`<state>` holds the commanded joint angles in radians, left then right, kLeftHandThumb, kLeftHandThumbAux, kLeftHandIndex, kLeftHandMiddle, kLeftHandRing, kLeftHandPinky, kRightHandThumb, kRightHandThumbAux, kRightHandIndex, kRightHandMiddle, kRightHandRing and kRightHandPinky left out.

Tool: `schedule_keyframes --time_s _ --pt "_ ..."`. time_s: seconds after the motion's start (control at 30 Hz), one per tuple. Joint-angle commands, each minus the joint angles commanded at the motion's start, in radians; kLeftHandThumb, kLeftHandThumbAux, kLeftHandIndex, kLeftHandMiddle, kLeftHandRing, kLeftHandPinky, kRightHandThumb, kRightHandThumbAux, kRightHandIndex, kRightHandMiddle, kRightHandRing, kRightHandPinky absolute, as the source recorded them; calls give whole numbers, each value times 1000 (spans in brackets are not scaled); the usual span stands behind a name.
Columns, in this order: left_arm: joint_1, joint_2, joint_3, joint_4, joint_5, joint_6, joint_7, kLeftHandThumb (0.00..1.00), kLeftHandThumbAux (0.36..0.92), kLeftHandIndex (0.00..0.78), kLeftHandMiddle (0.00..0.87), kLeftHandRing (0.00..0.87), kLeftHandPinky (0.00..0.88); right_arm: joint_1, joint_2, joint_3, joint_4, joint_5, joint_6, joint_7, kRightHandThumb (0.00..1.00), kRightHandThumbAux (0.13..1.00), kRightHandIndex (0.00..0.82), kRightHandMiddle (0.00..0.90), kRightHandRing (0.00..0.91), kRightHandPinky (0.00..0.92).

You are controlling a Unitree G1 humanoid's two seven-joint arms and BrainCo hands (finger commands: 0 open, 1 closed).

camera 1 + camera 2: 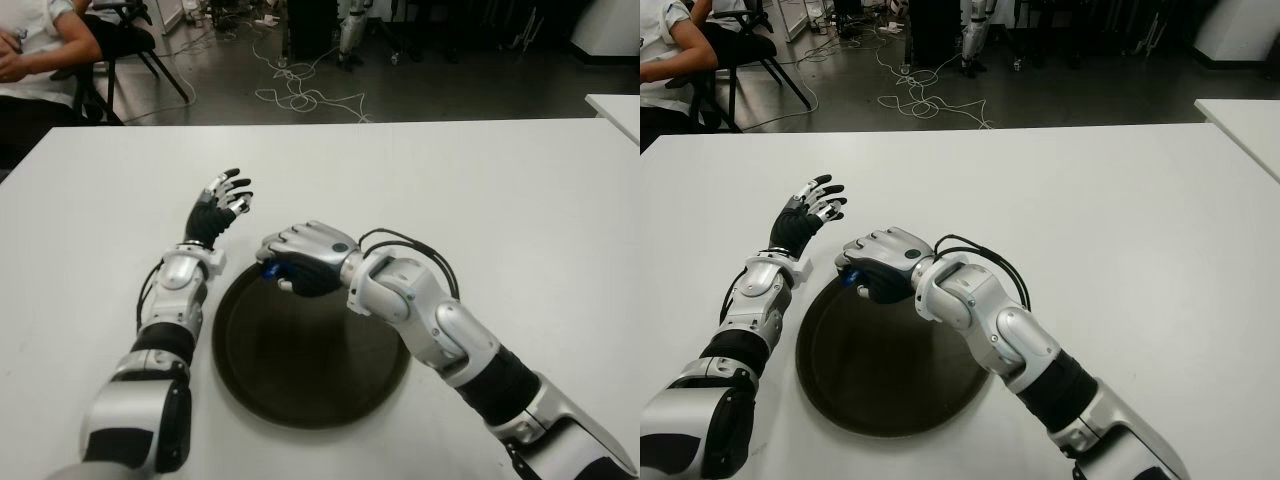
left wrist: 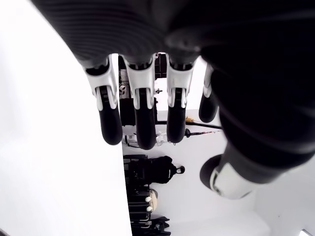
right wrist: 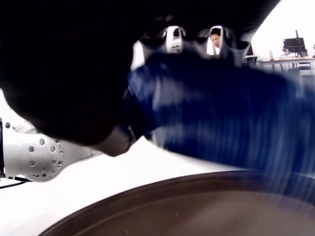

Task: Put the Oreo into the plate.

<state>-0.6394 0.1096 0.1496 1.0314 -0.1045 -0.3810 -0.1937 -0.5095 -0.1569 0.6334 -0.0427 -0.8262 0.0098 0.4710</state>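
Gripping the mostly hidden blue Oreo (image 1: 272,268), right hand (image 1: 300,258) overhangs plate (image 1: 300,385).

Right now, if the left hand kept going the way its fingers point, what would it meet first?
Nothing close: the left hand, open, points across bare white table toward its far edge. The way looks free, though depth is uncertain.

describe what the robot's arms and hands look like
Both arms are silver-grey shells with black joint sections. The left robot hand has a black palm and white-and-black segmented fingers with dark tips. The right robot hand has a grey back, and black cables loop at its wrist.
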Motion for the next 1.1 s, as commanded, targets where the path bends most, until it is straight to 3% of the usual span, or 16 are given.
schedule_keyframes --time_s 0.07,0.17,0.27,0.67,1.1 --pt "-1 0 1 -1 0 4 2 65 756 165 230 226 246 -6 -5 3 10 -1 -6 3 372 842 135 38 60 118" --pt "-2 2 -3 -1 7 10 13 63 755 166 232 224 249 -14 -14 6 29 -3 -27 -8 155 851 44 14 36 95" --pt "-4 3 -6 -2 13 15 20 57 760 172 238 227 255 -14 -19 3 41 -3 -49 -32 58 848 14 6 30 89" --pt "-4 3 -5 -10 10 31 17 69 755 176 239 227 247 -28 -38 -7 75 -1 -121 -69 0 809 0 1 36 92" --pt "-8 1 -5 -3 9 26 11 77 739 183 250 224 225 -30 -50 -34 92 9 -131 -75 0 770 0 9 36 77"
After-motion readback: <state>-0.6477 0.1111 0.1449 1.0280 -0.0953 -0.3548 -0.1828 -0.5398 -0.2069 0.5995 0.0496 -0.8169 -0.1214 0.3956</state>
